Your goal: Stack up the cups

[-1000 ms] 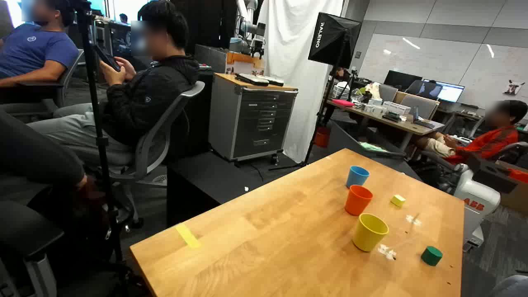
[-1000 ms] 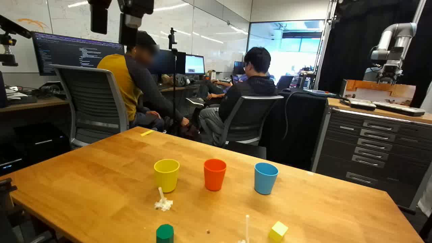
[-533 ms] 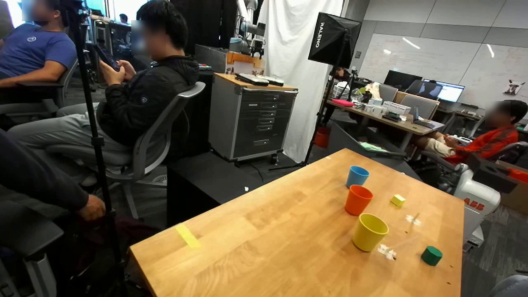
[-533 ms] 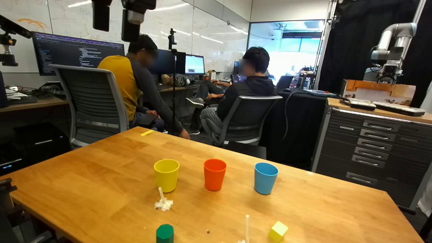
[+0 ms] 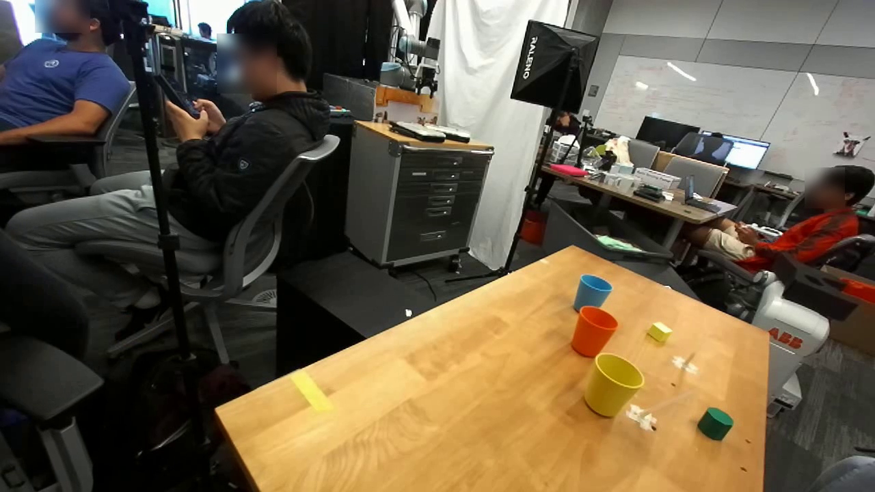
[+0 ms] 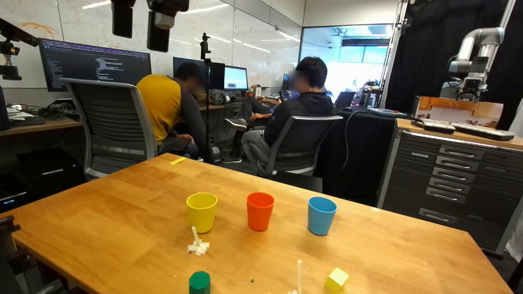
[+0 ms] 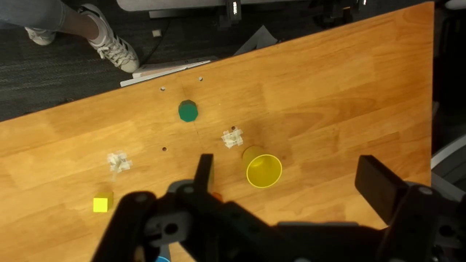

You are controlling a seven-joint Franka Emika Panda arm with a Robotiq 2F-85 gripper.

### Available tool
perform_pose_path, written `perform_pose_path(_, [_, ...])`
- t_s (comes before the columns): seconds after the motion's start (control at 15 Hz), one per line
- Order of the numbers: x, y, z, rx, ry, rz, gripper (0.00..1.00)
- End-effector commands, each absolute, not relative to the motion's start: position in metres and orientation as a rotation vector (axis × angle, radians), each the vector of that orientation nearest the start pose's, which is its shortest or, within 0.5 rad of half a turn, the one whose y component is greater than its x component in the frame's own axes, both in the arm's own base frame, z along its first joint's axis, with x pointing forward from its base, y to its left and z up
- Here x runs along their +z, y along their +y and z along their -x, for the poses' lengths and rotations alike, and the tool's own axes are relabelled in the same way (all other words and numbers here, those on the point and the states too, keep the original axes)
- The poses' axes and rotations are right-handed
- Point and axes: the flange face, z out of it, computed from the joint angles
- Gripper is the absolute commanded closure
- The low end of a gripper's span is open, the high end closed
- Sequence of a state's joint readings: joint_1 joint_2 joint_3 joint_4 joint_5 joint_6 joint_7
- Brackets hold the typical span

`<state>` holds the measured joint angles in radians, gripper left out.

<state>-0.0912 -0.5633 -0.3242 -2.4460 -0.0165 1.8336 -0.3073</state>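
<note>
Just as high as a second ago, the pincer [image 6: 140,42] hangs well above the desk [image 6: 122,216], and beyond the far edge the man in the mustard shirt [image 6: 159,102] leans further over, his head lower than before.

Released, the pincer holds its two fingers [image 6: 158,32] spread wide apart. In the wrist view the yellow cup [image 7: 264,171] shows between them, yet it stands on the desk well beneath, clear of both; the orange cup [image 7: 217,197] peeps out from behind a finger, and of the blue cup [image 7: 162,259] I get only a bit at the bottom edge.

In an exterior view the three stand upright in a row, each apart from the next, just where they were: yellow on the left, orange in the middle, blue on the right. Nearer than the row, a dark green block [image 6: 200,282] sits to the left and a yellow cube [image 6: 337,280] to the right. Just on the near side of the yellow cup, a short pale stick [image 6: 195,233] pokes up from a patch of white tape [image 6: 198,248]; another stick [image 6: 299,277] rises left of the cube. Beyond the far edge a man in a black jacket [image 6: 300,109] sits in a grey chair [image 6: 302,145], and at the far right stands a dark drawer cabinet [image 6: 449,175].
</note>
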Motion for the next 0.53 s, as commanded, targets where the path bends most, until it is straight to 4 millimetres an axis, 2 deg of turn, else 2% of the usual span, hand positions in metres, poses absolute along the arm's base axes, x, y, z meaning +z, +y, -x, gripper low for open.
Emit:
perform_pose_path(0.0, [0.4827,-0.1615,-0.3432,0.026,0.074,2.97,0.0])
perform_pose_path(0.27, [0.4827,-0.1615,-0.3432,0.026,0.074,2.97,0.0])
perform_pose_path(0.47, [0.4823,-0.1704,-0.3468,-0.052,0.165,2.962,0.0])
